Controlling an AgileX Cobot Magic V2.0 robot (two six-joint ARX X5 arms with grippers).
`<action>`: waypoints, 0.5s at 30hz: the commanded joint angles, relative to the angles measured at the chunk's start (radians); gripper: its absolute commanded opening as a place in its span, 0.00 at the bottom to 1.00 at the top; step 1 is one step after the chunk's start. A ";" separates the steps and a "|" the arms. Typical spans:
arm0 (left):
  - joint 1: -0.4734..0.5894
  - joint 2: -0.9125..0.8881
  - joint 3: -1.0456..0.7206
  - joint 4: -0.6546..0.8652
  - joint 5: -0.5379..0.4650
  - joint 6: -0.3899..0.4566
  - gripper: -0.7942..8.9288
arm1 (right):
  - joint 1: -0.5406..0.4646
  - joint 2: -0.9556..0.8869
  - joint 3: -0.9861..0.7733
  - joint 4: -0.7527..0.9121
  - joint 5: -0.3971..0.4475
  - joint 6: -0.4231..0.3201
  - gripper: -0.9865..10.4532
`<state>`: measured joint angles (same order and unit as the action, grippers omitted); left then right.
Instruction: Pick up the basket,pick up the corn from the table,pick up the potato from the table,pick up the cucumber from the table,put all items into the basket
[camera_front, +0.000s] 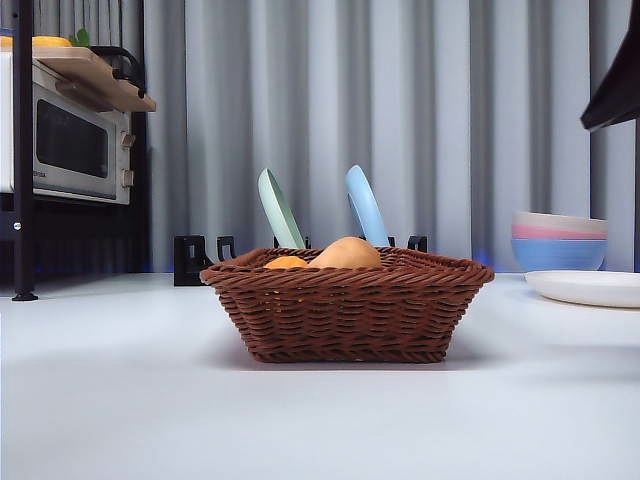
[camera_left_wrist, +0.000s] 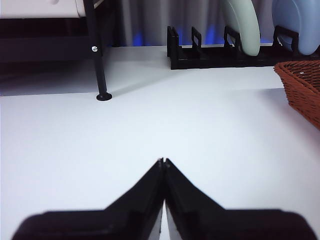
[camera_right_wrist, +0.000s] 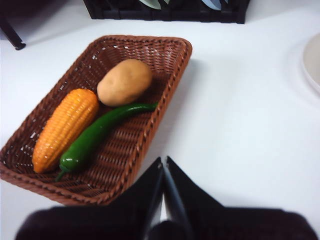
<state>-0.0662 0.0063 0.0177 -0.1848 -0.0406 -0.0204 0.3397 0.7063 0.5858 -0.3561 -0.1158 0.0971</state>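
The brown wicker basket (camera_front: 345, 310) stands in the middle of the white table (camera_front: 120, 400). In the right wrist view the basket (camera_right_wrist: 165, 90) holds the orange corn (camera_right_wrist: 65, 127), the tan potato (camera_right_wrist: 124, 81) and the long dark green cucumber (camera_right_wrist: 97, 134), lying side by side. The front view shows only the potato top (camera_front: 347, 253) and a bit of corn (camera_front: 286, 262) above the rim. My right gripper (camera_right_wrist: 163, 162) is shut and empty, above the table beside the basket. My left gripper (camera_left_wrist: 163, 161) is shut and empty, low over the table; a basket corner (camera_left_wrist: 302, 85) shows at its side.
A black dish rack (camera_front: 195, 258) with a green plate (camera_front: 280, 208) and a blue plate (camera_front: 366, 205) stands behind the basket. Stacked bowls (camera_front: 558, 240) and a white plate (camera_front: 590, 287) are at the right. A microwave (camera_front: 70, 145) on a black shelf stands at the left.
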 joint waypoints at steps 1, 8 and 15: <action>0.003 0.000 -0.014 0.005 0.002 -0.010 0.08 | -0.013 -0.058 -0.003 0.007 0.043 -0.074 0.09; 0.003 0.000 -0.014 0.005 0.002 -0.010 0.08 | -0.116 -0.257 -0.089 0.052 0.049 -0.114 0.09; 0.003 0.000 -0.014 0.005 0.002 -0.010 0.08 | -0.217 -0.483 -0.309 0.153 0.037 -0.105 0.09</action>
<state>-0.0662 0.0063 0.0177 -0.1848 -0.0406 -0.0204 0.1280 0.2481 0.3183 -0.2150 -0.0780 -0.0082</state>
